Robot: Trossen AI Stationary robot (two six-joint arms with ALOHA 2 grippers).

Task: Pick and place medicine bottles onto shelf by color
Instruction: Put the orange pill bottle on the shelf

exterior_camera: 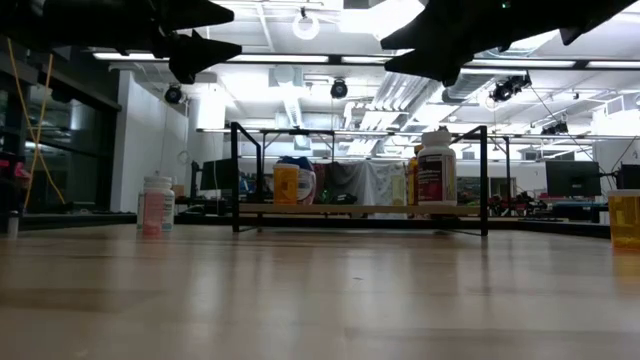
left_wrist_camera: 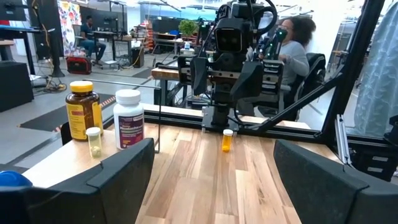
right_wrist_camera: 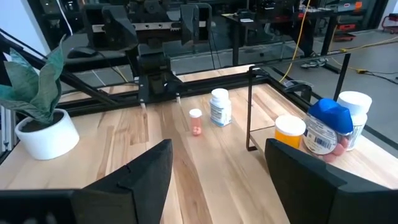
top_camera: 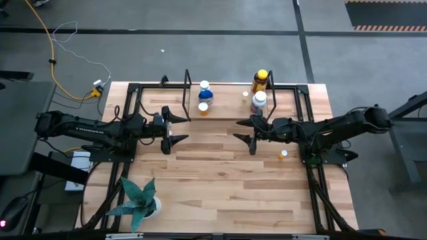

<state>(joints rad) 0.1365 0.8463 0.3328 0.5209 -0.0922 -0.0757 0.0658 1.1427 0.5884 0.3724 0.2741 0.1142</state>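
Note:
The shelf [top_camera: 230, 113] stands at the table's far middle. On it stand a blue-capped clear jar [top_camera: 204, 93], a small orange bottle [top_camera: 203, 108], a yellow-capped amber bottle [top_camera: 260, 80], two white bottles [top_camera: 259, 101] and a tiny vial [top_camera: 245, 95]. An orange vial [top_camera: 283, 154] stands on the table by the right arm. Another white bottle [right_wrist_camera: 220, 107] and an orange vial [right_wrist_camera: 196, 121] stand on the table near the left arm. My left gripper [top_camera: 175, 128] and my right gripper [top_camera: 245, 129] hover open and empty, facing each other in front of the shelf.
A potted green plant [top_camera: 140, 200] stands near the table's front left corner. Black frame rails [top_camera: 313, 180] run along both table sides. Bare wood lies between the grippers and toward the near edge. People sit in the room beyond the table [left_wrist_camera: 292, 43].

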